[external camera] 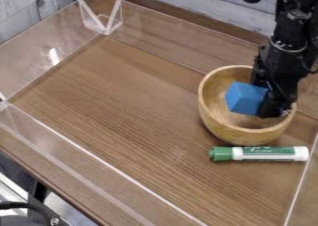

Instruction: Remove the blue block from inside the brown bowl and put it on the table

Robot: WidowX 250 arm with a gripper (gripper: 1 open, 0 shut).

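Observation:
The brown bowl (pixel 220 121) sits at the right side of the table (pixel 125 109). Inside it lies the blue block (pixel 243 99), a small bright blue cube. My black gripper (pixel 266 101) reaches straight down into the bowl, its fingers closed against the block's right side. The block's far right face is hidden behind the fingers, and it rests low in the bowl.
A green-capped white marker (pixel 258 154) lies on the table just in front of the bowl. Low clear acrylic walls (pixel 50 53) edge the tabletop on the left and back. The right wall stands close beside the bowl.

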